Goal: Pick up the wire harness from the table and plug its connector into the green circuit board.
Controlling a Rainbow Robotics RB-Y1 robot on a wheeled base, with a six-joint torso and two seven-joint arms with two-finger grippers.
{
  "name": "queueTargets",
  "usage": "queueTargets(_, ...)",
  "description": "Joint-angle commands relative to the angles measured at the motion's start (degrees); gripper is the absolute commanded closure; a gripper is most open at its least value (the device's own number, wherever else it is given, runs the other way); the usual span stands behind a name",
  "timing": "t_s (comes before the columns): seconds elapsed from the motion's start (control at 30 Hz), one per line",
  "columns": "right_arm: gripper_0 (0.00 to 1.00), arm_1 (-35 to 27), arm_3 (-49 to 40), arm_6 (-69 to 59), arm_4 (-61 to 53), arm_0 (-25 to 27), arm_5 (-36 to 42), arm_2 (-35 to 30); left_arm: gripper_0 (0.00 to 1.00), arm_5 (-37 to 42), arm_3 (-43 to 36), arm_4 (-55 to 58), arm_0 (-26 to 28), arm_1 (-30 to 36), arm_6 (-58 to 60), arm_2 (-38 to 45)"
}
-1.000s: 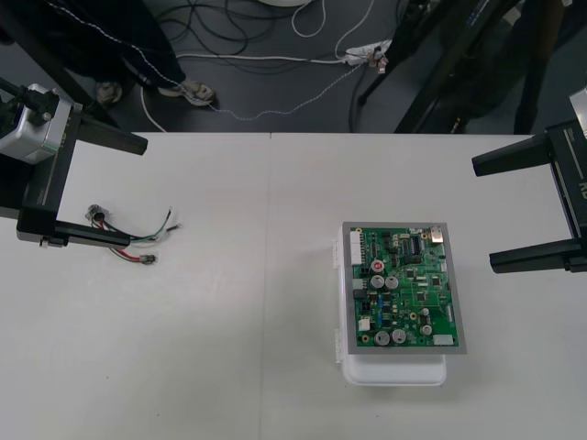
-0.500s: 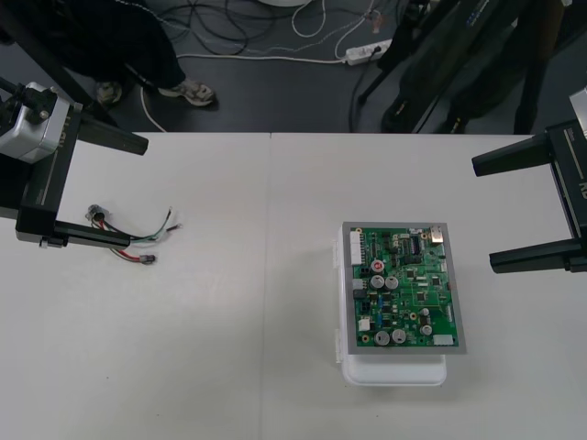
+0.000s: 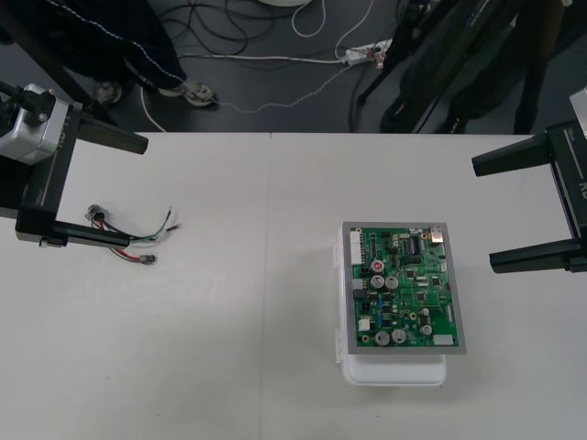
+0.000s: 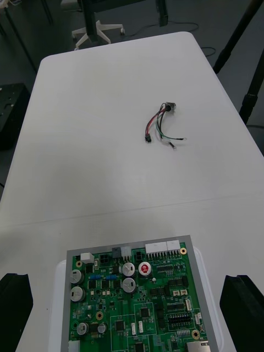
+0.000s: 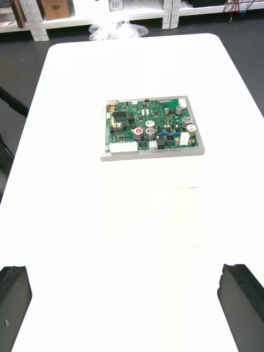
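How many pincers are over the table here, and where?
2. The left pincer, open, is at the table's left edge, with the wire harness lying by it. The right pincer, open, is at the right edge, beside the green circuit board.

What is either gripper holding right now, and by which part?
Nothing. Both the left gripper and right gripper are open at their sides; the wire harness lies loose on the table near the left one.

Smooth matt table (image 3: 229, 367); circuit board (image 3: 404, 289) on white plastic base (image 3: 394, 371)
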Motion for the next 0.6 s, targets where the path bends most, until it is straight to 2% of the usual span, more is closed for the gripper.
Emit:
queueTargets(0.03,0.0,-1.84,-0.78,-3.24,0.14,-0.58,-0.21,-1.58,0.0,-0.82,0.15,2.34,-1.26,-0.3,-4.37,-0.2)
queueTargets(0.6,0.0,-1.84,-0.78,-3.24,0.14,-0.58,-0.21,-1.58,0.0,-0.82,0.15,-0.65,-1.17,-0.39,-5.25,-0.2)
